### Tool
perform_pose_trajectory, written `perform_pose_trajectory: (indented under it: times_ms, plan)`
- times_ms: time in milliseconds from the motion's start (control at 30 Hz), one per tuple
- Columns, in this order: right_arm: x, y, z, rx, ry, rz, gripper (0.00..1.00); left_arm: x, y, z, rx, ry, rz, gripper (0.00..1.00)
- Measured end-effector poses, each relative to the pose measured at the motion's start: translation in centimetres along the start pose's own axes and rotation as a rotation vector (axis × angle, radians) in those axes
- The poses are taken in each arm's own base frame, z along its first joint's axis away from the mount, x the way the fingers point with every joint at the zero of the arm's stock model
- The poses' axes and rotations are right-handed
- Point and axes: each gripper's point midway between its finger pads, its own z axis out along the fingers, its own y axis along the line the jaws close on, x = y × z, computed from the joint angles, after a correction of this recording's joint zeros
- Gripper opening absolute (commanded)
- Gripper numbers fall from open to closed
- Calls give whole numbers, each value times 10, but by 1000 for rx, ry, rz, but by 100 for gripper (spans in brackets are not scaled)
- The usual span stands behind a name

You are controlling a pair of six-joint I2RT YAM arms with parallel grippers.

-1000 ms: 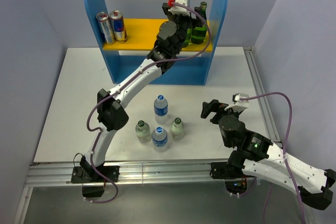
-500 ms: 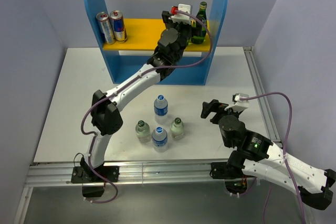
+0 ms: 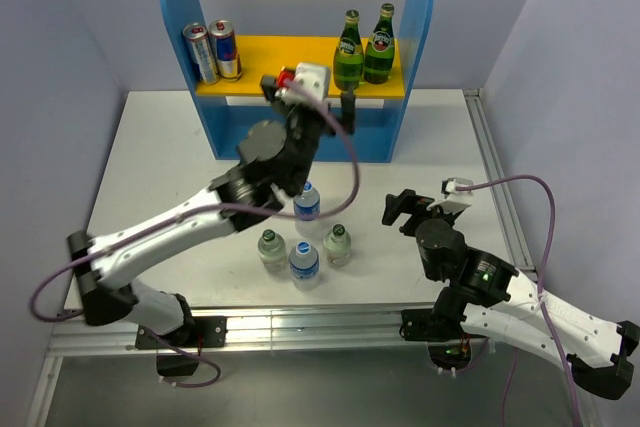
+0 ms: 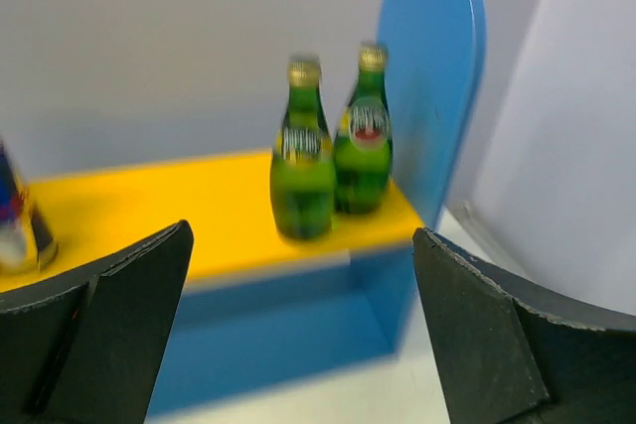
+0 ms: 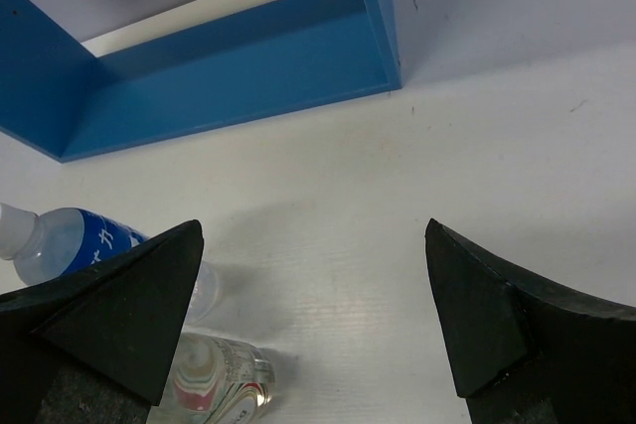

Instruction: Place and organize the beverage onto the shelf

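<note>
Two dark green bottles (image 3: 348,51) (image 3: 379,45) stand side by side at the right end of the shelf's yellow upper board (image 3: 280,55); the left wrist view shows them upright (image 4: 302,166) (image 4: 364,141). My left gripper (image 3: 308,97) (image 4: 300,275) hangs open and empty in front of the shelf, apart from them. On the table stand two blue-capped bottles (image 3: 307,202) (image 3: 305,262) and two green-capped ones (image 3: 270,249) (image 3: 339,244). My right gripper (image 3: 410,209) (image 5: 313,245) is open, just right of that cluster, with a blue-labelled bottle (image 5: 70,240) and a clear one (image 5: 214,384) at its left.
Two drink cans (image 3: 200,52) (image 3: 226,47) stand at the left end of the yellow board. The shelf's blue side panels (image 3: 418,17) rise high on both sides. A metal rail (image 3: 300,322) runs along the table's near edge.
My left gripper opened fully, let go of the second green bottle beside the first, and drew back from the upper board. The right arm has not moved.
</note>
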Motion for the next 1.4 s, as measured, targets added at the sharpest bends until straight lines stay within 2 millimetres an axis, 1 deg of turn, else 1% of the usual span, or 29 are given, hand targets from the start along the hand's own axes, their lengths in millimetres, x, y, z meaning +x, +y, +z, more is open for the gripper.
perform_pose_trajectory:
  times_ms: [33,100,167,200,267,333,400,467,567,833,933,1200,1400]
  plan:
    - [0,0,0,0,0,-1,100,4,2,-20,22,37,-1,99]
    - [1,0,1,2,2,-4,100,15,12,-50,42,92,-27,99]
    - [3,0,2,7,8,-14,99,40,31,-77,29,164,-36,99]
    - [5,0,2,9,12,-20,100,55,39,-89,27,192,-53,99]
    - [7,1,4,14,18,-32,100,96,53,-112,21,276,-35,99]
    - [9,1,4,17,22,-38,100,137,58,-130,27,358,-16,99]
    - [9,1,4,17,23,-39,100,174,60,-145,35,439,15,99]
    - [9,1,5,19,21,-38,99,201,62,-155,33,504,42,99]
    - [9,-1,4,26,21,-40,100,219,57,-160,34,553,40,99]
    - [10,-2,4,29,24,-43,99,252,46,-167,42,620,1,99]
    - [11,-2,5,31,26,-46,100,261,45,-165,40,638,-9,99]
    - [10,-2,5,33,24,-46,99,297,41,-166,41,704,-2,99]
    - [10,-2,5,33,24,-45,100,311,38,-160,38,711,-13,99]
